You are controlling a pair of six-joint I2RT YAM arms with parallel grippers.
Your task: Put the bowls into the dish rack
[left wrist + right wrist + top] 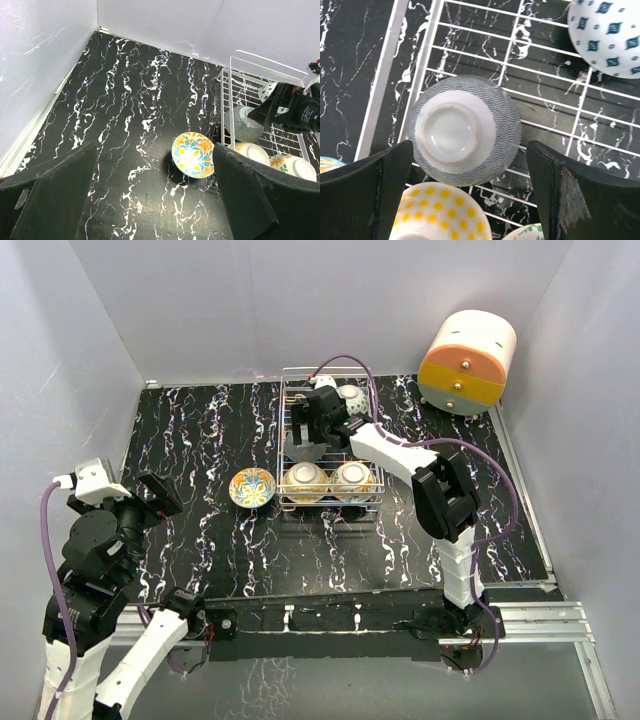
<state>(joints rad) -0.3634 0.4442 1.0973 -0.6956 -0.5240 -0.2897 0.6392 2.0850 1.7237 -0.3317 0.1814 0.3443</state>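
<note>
- Black marble-veined table top fills the floor of the cell. Plain white walls close it on three sides, and a metal rail runs along your near edge.
- An orange-and-cream drum cabinet stands in the far right corner, well apart from the work.
- The dish rack, silver wire, sits mid-table towards the back wall.
- Four bowls lie in the rack, all bottom-up:
  - the grey-waved bowl by the left wall of the rack
  - the yellow-dotted bowl just nearer you
  - the flowered bowl beside the yellow-dotted one
  - the blue-diamond bowl at the far side
- The orange-floral bowl rests mouth-up on the table, just beside the rack's left wall and outside it.
- Your right gripper hangs over the grey-waved bowl. Its jaws are spread wide with a gap on each side, gripping nothing.
- Your left gripper is raised near the left wall. Its jaws are wide apart and empty, looking down towards the orange-floral bowl.
</note>
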